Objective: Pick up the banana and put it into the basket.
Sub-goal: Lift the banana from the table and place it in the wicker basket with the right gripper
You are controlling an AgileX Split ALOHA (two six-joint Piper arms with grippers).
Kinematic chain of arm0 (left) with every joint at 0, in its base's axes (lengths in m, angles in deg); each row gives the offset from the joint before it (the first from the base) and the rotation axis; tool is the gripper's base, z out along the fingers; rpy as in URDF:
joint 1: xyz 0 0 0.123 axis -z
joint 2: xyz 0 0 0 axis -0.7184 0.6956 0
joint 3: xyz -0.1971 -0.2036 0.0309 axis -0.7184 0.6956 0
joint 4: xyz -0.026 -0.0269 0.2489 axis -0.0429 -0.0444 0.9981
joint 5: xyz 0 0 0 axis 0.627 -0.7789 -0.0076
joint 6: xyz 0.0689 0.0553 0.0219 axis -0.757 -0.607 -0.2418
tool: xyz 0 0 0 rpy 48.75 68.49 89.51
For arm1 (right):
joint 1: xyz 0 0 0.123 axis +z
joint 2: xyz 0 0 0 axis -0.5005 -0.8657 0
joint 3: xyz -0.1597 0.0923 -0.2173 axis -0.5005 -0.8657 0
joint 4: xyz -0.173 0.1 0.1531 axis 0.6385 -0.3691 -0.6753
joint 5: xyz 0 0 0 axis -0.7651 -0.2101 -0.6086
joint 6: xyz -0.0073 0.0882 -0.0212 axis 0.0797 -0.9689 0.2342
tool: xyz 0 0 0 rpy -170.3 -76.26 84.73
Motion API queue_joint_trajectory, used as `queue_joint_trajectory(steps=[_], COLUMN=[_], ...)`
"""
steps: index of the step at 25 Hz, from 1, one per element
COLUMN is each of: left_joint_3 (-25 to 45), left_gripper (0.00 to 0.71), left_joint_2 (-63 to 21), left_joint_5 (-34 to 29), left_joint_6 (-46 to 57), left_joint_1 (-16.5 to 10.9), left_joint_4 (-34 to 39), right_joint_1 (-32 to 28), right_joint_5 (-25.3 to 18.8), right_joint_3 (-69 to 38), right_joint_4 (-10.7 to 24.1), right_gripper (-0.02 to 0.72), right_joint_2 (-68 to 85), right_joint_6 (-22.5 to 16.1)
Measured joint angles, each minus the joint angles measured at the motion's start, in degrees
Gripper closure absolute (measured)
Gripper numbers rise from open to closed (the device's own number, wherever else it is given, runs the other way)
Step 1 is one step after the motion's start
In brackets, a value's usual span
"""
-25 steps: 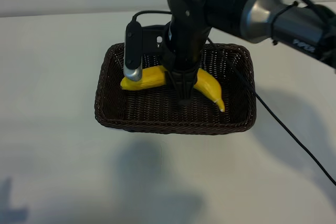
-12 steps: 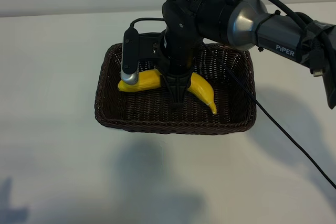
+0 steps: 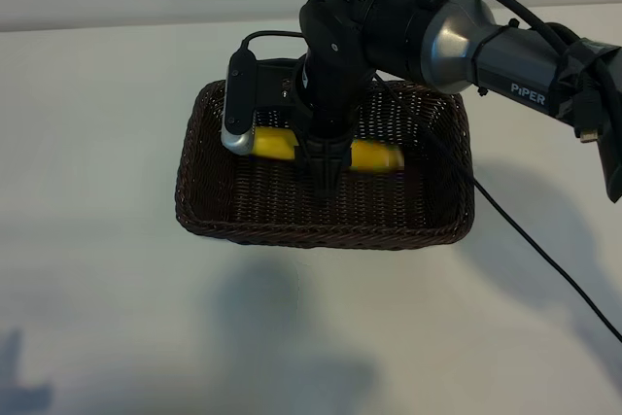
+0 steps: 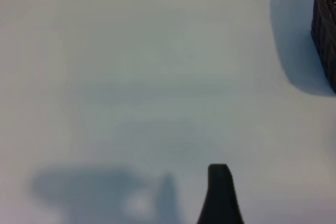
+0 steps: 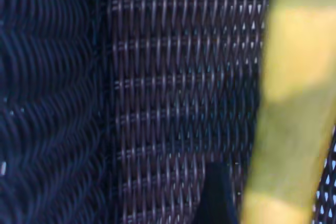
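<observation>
Right tool (image 3: 326, 177) stands inside the basket (image 3: 209, 206), straddling the blurred banana (image 3: 374, 155); its grip is open.

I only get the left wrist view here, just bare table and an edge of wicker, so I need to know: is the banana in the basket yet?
Observer: Yes. In the exterior view the banana lies inside the basket, across its far half.
Operator: My left claw sits idle over the table. Where is the right one?
Observer: The right claw points down into the basket, over the banana's middle.
Operator: Has it let go?
Observer: Yes. The right wrist view shows only the blurred banana close against the basket's woven floor.
</observation>
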Motion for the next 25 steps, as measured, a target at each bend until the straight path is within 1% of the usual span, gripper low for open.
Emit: queue_joint_trajectory(steps=[9,13,18,25], left_joint_3=[0.0,0.0,0.0,0.0], left_gripper=[0.152,0.152,0.152,0.152], left_joint_2=[0.0,0.0,0.0,0.0], left_joint_5=[0.0,0.0,0.0,0.0], left_joint_6=[0.0,0.0,0.0,0.0], left_joint_1=[0.0,0.0,0.0,0.0], left_joint_4=[0.0,0.0,0.0,0.0], right_joint_1=[-0.1,-0.1,-0.7,-5.4], right_joint_5=[-6.7,-7.1,-6.8,-7.8], right_joint_3=[0.0,0.0,0.0,0.0], right_joint_4=[0.2,0.3,2.1,2.7], right_gripper=[0.148,0.148,0.150,0.150], right_joint_2=[0.1,2.1,4.1,5.8], right_joint_6=[-0.4,-0.4,-0.4,-1.1])
